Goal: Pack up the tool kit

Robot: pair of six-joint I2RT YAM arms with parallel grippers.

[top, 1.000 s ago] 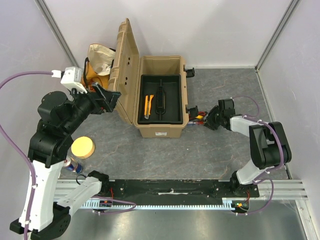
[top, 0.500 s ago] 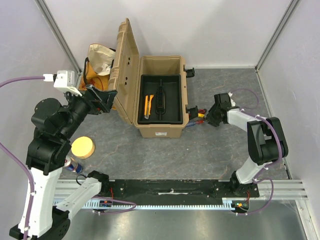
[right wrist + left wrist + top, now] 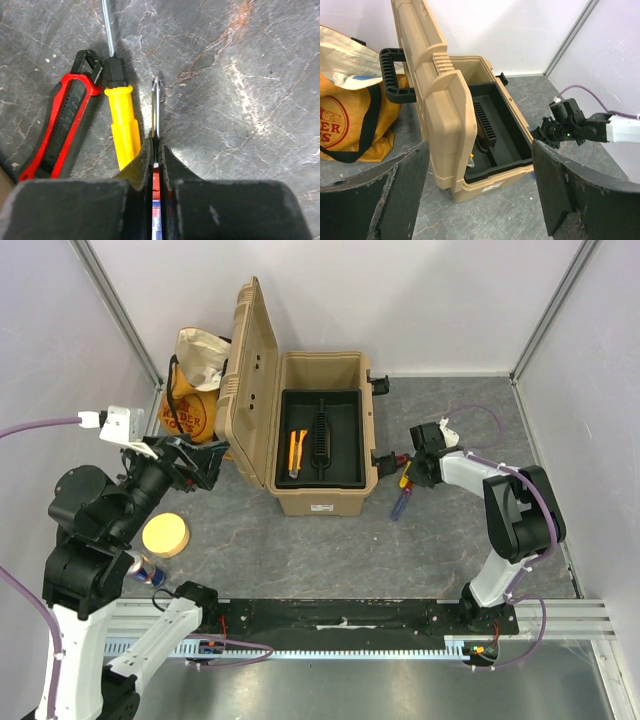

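Right wrist: jaws pinch screwdriver (image 3: 155,107) (tightly).

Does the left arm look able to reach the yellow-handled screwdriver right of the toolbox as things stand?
Probably not: the left gripper hovers open beyond the raised lid, and the whole toolbox stands between it and the yellow-handled screwdriver.

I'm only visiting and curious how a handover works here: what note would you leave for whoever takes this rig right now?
Left pincer: open, empty, beside the raised lid.
Right pincer: shut on a thin screwdriver, right of the toolbox.
Done: orange-handled tool lies in the black tray.
Left: pack the held screwdriver, then the yellow-handled screwdriver and red-black tool lying on the table; close the lid.
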